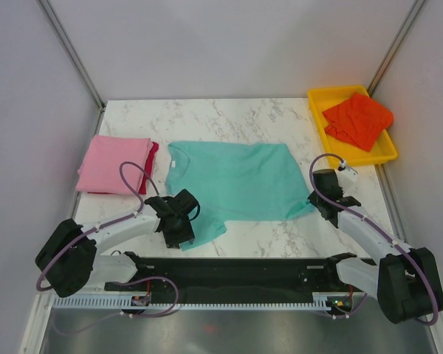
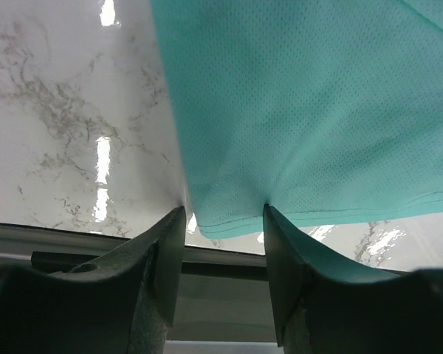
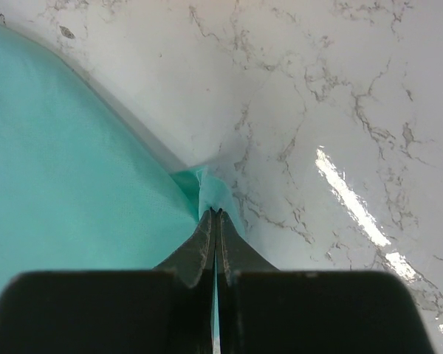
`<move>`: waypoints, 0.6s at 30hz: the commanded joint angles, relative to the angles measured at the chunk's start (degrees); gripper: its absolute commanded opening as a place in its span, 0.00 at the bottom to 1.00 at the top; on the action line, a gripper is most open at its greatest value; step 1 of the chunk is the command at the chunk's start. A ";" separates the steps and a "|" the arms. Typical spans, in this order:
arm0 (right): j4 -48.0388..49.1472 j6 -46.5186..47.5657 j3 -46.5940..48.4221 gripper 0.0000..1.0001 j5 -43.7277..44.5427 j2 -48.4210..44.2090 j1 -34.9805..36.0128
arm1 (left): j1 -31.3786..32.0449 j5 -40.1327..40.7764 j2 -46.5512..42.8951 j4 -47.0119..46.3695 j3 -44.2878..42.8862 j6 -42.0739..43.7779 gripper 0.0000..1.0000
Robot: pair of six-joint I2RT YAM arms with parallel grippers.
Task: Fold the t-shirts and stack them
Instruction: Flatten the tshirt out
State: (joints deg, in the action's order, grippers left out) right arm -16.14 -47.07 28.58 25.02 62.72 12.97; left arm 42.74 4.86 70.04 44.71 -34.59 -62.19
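Note:
The teal t-shirt [image 1: 236,183] lies spread flat mid-table. My left gripper [image 1: 184,230] is open over its near-left sleeve; in the left wrist view the hem of the teal shirt [image 2: 303,110] sits just between my left gripper's [image 2: 223,212] spread fingertips. My right gripper [image 1: 315,200] is shut on the shirt's near-right corner; the right wrist view shows my right gripper [image 3: 216,212] pinching a raised fold of the teal cloth [image 3: 74,162]. A folded pink shirt [image 1: 112,164] lies on a crimson shirt [image 1: 153,156] at the left. An orange-red shirt [image 1: 358,119] lies crumpled in the tray.
The yellow plastic tray [image 1: 319,99] stands at the back right corner. The marble table [image 1: 229,114] is walled in by grey panels on three sides. A black rail [image 1: 236,269] runs along the near edge between the arm bases.

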 commanded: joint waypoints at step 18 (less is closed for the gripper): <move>0.33 2.42 -0.02 0.00 -3.47 -8.92 -1.64 | 1.82 5.07 -2.89 -0.87 -10.13 -0.65 0.02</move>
State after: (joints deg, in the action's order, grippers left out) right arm -15.62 -45.60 26.72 23.07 56.16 11.64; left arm 44.82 7.27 70.43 42.35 -38.54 -63.46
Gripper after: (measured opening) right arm 0.007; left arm 0.033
